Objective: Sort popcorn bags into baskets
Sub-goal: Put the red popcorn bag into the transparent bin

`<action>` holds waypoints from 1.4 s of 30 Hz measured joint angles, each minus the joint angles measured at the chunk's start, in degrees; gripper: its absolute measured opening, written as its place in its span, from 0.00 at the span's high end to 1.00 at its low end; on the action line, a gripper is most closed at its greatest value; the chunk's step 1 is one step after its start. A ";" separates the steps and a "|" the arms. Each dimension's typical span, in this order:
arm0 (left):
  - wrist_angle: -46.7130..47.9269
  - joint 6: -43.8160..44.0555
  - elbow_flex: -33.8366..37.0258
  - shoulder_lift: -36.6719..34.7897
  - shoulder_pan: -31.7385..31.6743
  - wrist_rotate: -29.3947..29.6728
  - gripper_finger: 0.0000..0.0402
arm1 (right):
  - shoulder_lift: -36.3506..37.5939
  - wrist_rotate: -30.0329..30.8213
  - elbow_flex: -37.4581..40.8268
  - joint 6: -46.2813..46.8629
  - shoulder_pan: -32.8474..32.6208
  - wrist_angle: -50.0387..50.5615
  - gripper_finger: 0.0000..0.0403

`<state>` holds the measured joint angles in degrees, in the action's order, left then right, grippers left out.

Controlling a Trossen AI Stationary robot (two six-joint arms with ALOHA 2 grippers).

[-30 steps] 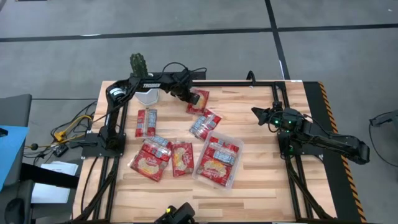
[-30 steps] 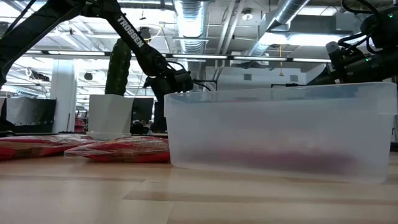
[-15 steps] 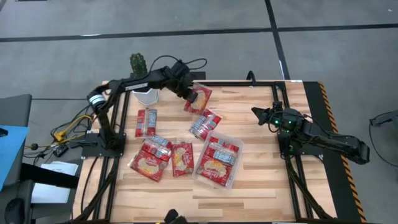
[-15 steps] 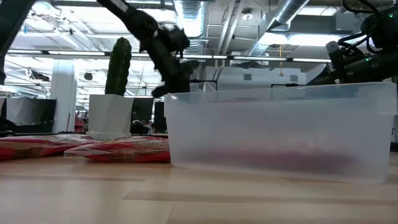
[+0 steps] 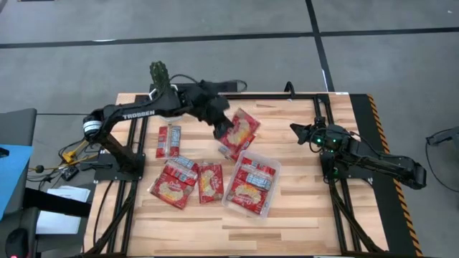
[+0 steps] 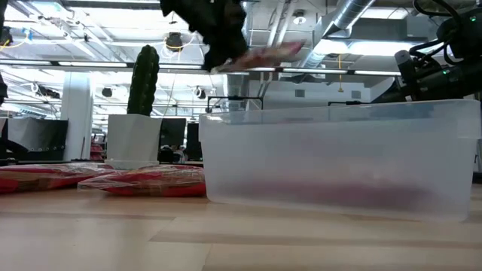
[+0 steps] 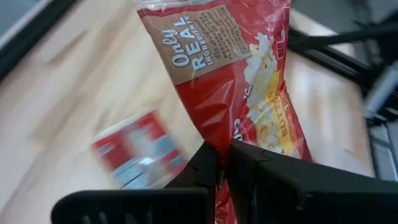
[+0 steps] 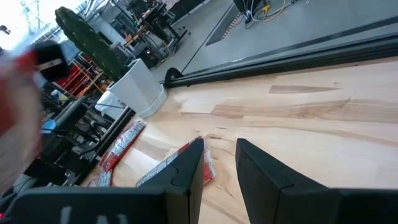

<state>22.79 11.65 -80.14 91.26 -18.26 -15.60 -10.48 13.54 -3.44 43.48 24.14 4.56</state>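
Note:
My left gripper (image 5: 221,130) is over the table's middle, shut on a large red popcorn bag (image 5: 241,127) with a yellow-cream picture. In the low view the bag (image 6: 260,54) sticks out high above the clear bin (image 6: 339,154). The bin (image 5: 231,198) sits near the table's middle with red packets (image 5: 251,183) lying flat in it. Other packets lie flat on the wood: a small oblong one (image 5: 168,140), two (image 5: 174,183) (image 5: 210,183) left of the bin and one (image 5: 231,149) under the held bag. My right gripper (image 8: 219,146) waits open at the table's right side (image 5: 297,131). My left gripper pinches the bag between its two fingers at one end (image 7: 214,140), the fingers (image 7: 249,165) coming slanting down from the table's left. The rest of the bag (image 7: 249,68) reaches out beyond the fingertips. It is lifted clear, close to level and slightly tilted.
A white pot (image 6: 134,139) with a green cactus (image 5: 159,72) stands at the far left of the table, behind my left arm. Black frame rails (image 5: 315,97) run along the far and right sides. Bare wood lies to the right of the bin (image 5: 301,186).
My left gripper has risen from low at the table's far side and swung toward the right and near side, over toward the bin, staying shut. The bag has come up with it, lifted clear and now lying nearly level in the air.

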 joint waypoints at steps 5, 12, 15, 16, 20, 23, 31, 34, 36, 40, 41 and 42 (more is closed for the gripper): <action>-4.06 -2.33 0.00 0.00 6.40 -1.07 1.00 | 0.00 0.00 0.00 0.00 0.02 0.12 0.71; -5.11 -6.87 -0.03 0.43 13.24 0.59 1.00 | 0.00 -0.09 -0.09 0.11 0.02 1.04 0.71; -5.06 -8.29 -0.04 0.76 15.77 1.39 1.00 | 0.00 -0.11 -0.09 0.11 0.00 1.23 0.71; -5.45 -9.10 -0.04 0.76 16.58 1.53 1.00 | -0.02 -0.11 -0.11 0.11 0.00 1.37 0.71; -5.45 -13.17 -0.07 0.74 19.29 4.16 1.00 | -0.01 -0.13 -0.11 0.03 0.00 1.64 0.71; -5.74 -15.47 -0.07 0.74 20.69 4.33 1.00 | -0.02 -0.12 -0.11 -0.02 0.00 1.68 0.71; -7.49 -20.01 -0.11 4.22 21.96 6.05 1.00 | 0.00 -0.19 -0.11 -0.01 0.00 1.91 0.71; -7.54 -20.14 -1.09 7.16 21.94 4.80 0.99 | -0.02 -0.66 -0.11 0.00 -0.12 2.27 0.71; -7.13 -20.62 -2.67 9.21 22.02 3.49 0.99 | -0.25 -1.25 -0.11 -0.01 -0.11 2.32 0.71; -7.01 -23.60 -6.56 12.96 22.55 1.96 0.99 | -0.62 -1.77 -0.11 -0.17 -0.13 2.43 0.71; -6.62 -24.45 -7.63 13.96 22.66 1.32 0.99 | -0.79 -1.81 -0.11 -0.30 -0.13 2.48 0.71; -5.78 -25.41 -8.62 14.92 22.76 0.83 0.99 | -0.81 -1.90 -0.11 -0.40 -0.13 2.49 0.71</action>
<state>17.01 -13.76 -88.76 106.19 4.50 -14.78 -11.29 11.64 -3.55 43.09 24.01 7.05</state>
